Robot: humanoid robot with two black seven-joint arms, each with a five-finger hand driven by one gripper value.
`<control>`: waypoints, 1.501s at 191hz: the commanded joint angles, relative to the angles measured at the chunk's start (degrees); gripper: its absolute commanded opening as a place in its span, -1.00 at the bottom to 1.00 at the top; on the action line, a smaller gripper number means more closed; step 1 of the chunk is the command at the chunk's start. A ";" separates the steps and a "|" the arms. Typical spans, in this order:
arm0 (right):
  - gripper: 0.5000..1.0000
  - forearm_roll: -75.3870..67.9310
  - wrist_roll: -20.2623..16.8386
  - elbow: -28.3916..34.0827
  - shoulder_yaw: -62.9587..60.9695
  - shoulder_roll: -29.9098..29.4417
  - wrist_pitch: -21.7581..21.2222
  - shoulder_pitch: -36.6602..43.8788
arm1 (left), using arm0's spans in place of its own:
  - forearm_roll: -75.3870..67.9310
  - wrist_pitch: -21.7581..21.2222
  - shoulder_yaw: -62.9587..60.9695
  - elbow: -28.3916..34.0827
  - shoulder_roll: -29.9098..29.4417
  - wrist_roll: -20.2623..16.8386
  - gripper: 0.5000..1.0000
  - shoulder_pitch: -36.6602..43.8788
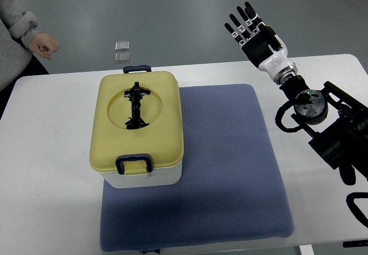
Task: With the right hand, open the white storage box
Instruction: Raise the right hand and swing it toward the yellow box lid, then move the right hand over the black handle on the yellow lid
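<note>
**Right hand raised clear, box latched shut**

Blue mat (230, 169) lies closest to me, spread on the white table (52, 169), presumably to keep the box from sliding when I pull at it. My right hand (256, 31) hangs beyond the table's far edge, fingers (237, 25) extended and relaxed, holding nothing. Well off to its left and nearer me sits the white storage box (138, 131) with its yellow lid (155, 123) down. Dark latches at the near end (134, 164) and the far end (137, 69) look closed; I judge they come first. A black handle (136, 105) lies folded in the lid's recess. Farther left, a person's hand (45, 43) waits off the table. Left hand not visible.
</note>
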State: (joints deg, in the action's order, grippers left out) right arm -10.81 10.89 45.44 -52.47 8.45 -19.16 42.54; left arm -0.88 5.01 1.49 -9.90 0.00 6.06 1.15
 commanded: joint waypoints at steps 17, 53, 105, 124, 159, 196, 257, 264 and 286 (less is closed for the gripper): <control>0.70 0.00 0.01 0.00 0.00 -0.01 0.00 0.00 | -0.09 0.00 -0.17 -0.04 0.00 0.01 1.00 -0.01; 0.70 0.09 -0.08 0.00 0.09 0.07 0.00 0.26 | 0.00 0.08 0.00 -0.04 0.00 0.01 1.00 -0.01; 0.70 11.50 -0.87 0.00 4.22 2.71 -1.06 3.25 | 0.00 0.00 0.00 -0.12 0.00 0.01 1.00 -0.01; 0.70 22.22 -3.68 -0.09 7.64 4.46 -1.14 7.64 | 0.00 0.00 0.00 -0.12 0.00 0.01 1.00 -0.01; 0.70 46.23 -5.97 -0.09 17.40 10.00 -9.05 17.40 | 0.00 0.00 -0.09 -0.30 0.00 0.01 1.00 -0.01; 0.70 69.95 -5.88 5.62 27.68 14.31 -15.84 32.60 | 0.00 0.08 -0.17 -0.65 0.00 0.01 1.00 -0.01; 0.71 82.97 -5.26 18.63 34.54 10.27 -15.84 44.74 | 0.00 0.08 -0.17 -0.65 0.00 0.01 1.00 -0.01; 0.71 83.14 -5.18 18.89 34.54 9.56 -15.84 44.83 | 0.00 0.08 -0.17 -0.65 0.00 0.01 1.00 -0.01; 0.71 84.64 -4.91 18.89 34.80 6.14 -15.84 44.21 | 0.00 0.08 -0.09 -0.65 0.00 0.01 1.00 -0.01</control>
State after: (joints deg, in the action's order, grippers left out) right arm 72.48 5.69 64.07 -17.93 17.25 -35.00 87.10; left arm -0.88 5.10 1.30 -10.54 0.00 6.06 1.15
